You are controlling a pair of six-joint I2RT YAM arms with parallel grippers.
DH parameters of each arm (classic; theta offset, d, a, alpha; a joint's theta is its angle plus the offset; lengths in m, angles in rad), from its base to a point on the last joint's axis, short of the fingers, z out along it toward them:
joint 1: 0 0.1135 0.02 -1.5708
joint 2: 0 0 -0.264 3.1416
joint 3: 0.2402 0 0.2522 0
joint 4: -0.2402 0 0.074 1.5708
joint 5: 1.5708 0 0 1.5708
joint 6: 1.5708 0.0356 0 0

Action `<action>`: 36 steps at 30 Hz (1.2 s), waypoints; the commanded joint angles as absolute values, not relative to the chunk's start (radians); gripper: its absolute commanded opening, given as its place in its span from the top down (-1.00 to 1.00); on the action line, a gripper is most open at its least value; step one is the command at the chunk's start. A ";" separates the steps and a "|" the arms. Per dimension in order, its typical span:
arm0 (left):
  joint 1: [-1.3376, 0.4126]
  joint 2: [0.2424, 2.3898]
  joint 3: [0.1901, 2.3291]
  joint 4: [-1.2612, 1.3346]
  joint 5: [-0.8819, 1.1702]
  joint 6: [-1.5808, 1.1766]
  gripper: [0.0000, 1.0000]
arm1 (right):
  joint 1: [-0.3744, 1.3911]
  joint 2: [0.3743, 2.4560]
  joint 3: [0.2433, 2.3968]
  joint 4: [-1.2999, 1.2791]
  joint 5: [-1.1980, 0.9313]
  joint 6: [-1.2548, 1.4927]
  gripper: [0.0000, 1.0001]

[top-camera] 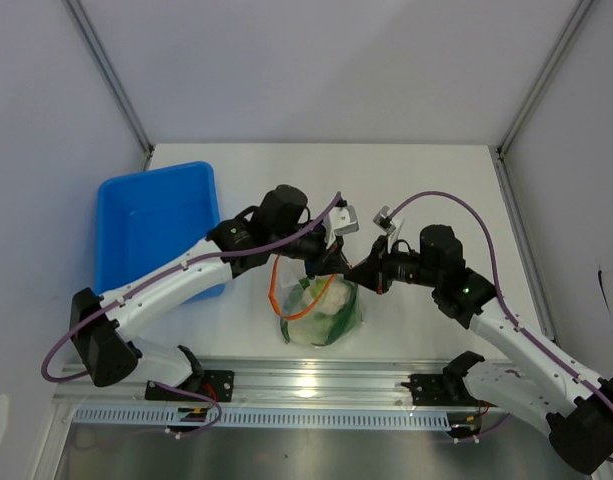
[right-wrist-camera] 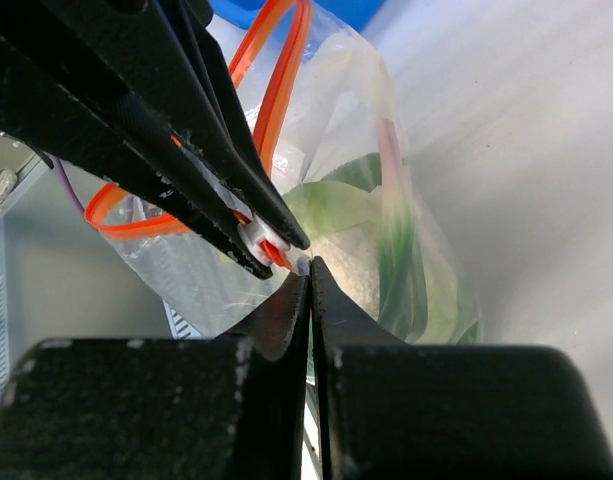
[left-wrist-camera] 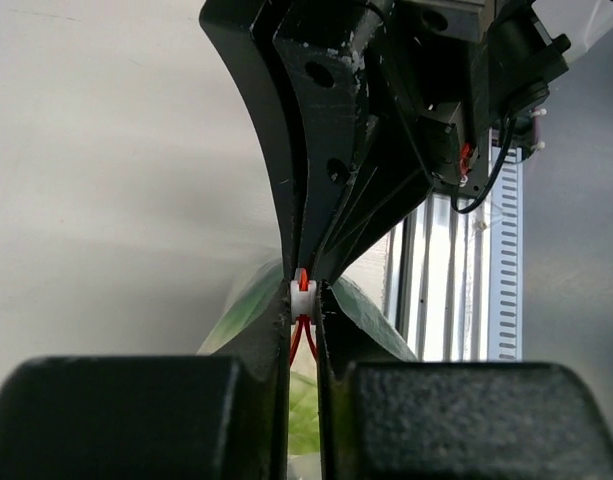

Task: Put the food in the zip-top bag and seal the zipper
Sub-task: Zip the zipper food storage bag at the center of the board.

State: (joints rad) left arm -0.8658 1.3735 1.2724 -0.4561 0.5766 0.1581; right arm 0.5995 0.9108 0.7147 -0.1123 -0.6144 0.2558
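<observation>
The clear zip-top bag [top-camera: 326, 312] hangs between my two grippers near the table's front middle. It holds pale white-and-green food [top-camera: 331, 300], which also shows in the right wrist view [right-wrist-camera: 386, 240]. My left gripper [top-camera: 331, 262] is shut on the white slider [left-wrist-camera: 302, 295] of the orange-red zipper [left-wrist-camera: 304, 338]. The zipper [right-wrist-camera: 271, 90] loops open behind the slider [right-wrist-camera: 254, 238]. My right gripper [top-camera: 360, 272] is shut on the bag's corner right beside the slider, its tips [right-wrist-camera: 309, 266] almost touching the left fingers [right-wrist-camera: 186, 150].
A blue plastic bin [top-camera: 156, 225] stands at the left of the table, behind the left arm. The metal rail [top-camera: 306, 385] runs along the near edge. White walls enclose the back and sides.
</observation>
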 commanded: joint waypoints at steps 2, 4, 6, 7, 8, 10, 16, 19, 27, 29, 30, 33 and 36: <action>-0.876 1.387 1.319 -0.468 0.603 0.172 0.99 | 0.604 0.897 0.767 -0.100 -0.629 0.238 1.00; -0.876 1.382 1.312 -0.472 0.604 0.179 0.99 | 0.604 0.908 0.772 -0.107 -0.649 0.227 1.00; -0.876 1.371 1.309 -0.482 0.588 0.187 0.99 | 0.604 0.919 0.779 -0.129 -0.666 0.216 0.85; -0.874 1.365 1.312 -0.485 0.588 0.190 0.99 | 0.604 0.922 0.785 -0.143 -0.672 0.201 0.65; -0.874 1.362 1.316 -0.489 0.586 0.193 0.99 | 0.604 0.923 0.787 -0.147 -0.681 0.193 0.44; -0.874 1.351 1.322 -0.503 0.587 0.190 0.99 | 0.604 0.923 0.788 -0.158 -0.693 0.180 0.13; -0.870 1.356 1.387 -0.548 0.655 0.169 0.99 | 0.604 0.943 0.776 -0.129 -0.725 0.163 -0.04; -0.868 1.362 1.407 -0.558 0.673 0.163 0.99 | 0.606 0.956 0.761 -0.089 -0.749 0.167 -0.11; -0.861 1.374 1.427 -0.574 0.736 0.155 0.99 | 0.607 0.963 0.712 0.043 -0.781 0.179 -0.23; -0.854 1.371 1.425 -0.571 0.753 0.153 0.99 | 0.607 0.976 0.690 0.100 -0.791 0.207 -0.16; -0.853 1.370 1.422 -0.569 0.758 0.152 0.99 | 0.609 0.983 0.686 0.115 -0.805 0.216 -0.12; -0.841 1.368 1.417 -0.565 0.781 0.143 0.99 | 0.609 1.002 0.666 0.173 -0.825 0.242 0.17; -0.821 1.356 1.401 -0.543 0.807 0.129 0.99 | 0.611 1.003 0.646 0.218 -0.836 0.259 0.52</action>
